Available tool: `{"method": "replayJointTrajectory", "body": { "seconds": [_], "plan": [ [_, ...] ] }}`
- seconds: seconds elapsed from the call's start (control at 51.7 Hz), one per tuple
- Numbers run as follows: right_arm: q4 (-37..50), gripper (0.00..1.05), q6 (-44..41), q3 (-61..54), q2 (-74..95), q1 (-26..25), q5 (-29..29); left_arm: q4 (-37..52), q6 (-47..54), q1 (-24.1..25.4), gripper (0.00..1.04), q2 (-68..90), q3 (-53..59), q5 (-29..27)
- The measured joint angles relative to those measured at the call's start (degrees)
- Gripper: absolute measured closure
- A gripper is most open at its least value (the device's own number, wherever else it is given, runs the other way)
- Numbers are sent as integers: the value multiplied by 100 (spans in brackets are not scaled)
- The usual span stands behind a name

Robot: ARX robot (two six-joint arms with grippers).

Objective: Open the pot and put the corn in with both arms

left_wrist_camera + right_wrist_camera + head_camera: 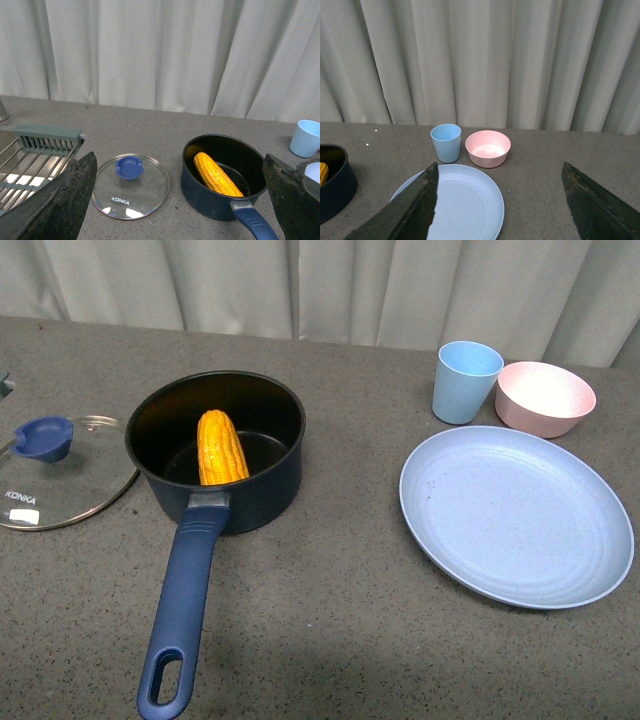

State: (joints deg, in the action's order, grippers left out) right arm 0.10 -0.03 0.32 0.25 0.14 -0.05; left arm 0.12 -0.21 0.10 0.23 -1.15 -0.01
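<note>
The saucepan handle (183, 615) lies nearest the robot on the grey countertop (330, 640), its loop hole at the near end, running up to the pot (216, 448). The pot stands uncovered. The corn (220, 448) rests inside it, leaning tilted with one end down in the pot behind the near rim, just above where the handle joins, and the other end up toward the far wall.

To the left of the pot, just beside it and flat on the countertop, lies the glass lid (62, 472) with a blue knob (44, 438) and the printed word KONKA. Lid and pot do not touch.

To the right, well apart from the pot, sits a large light-blue plate (516, 515). Behind the plate stand a light-blue cup (465, 381) and a pink bowl (545, 398), side by side. Pleated pale curtains (320, 285) close off the far edge.

No arm appears in the front view. In the left wrist view, the left gripper (180, 210) has its fingers (55, 205) spread wide apart, holding nothing, with lid and pot visible between them; a metal rack (30, 160) sits over a sink at the counter's far left. In the right wrist view, the right gripper (510, 210) likewise has fingers (405, 210) wide apart and empty, framing plate, cup and bowl.
</note>
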Motion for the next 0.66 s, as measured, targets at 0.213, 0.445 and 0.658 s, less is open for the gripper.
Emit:
{"method": "replayJointTrajectory", "body": {
  "seconds": [0.213,0.445,0.658],
  "plan": [
    [0,10,2,0,0,0,-2,0,0,-2,7,0,0,0],
    [0,9,4,0,0,0,0,0,2,-2,7,0,0,0],
    [0,9,4,0,0,0,0,0,0,-2,7,0,0,0]
  ]
}}
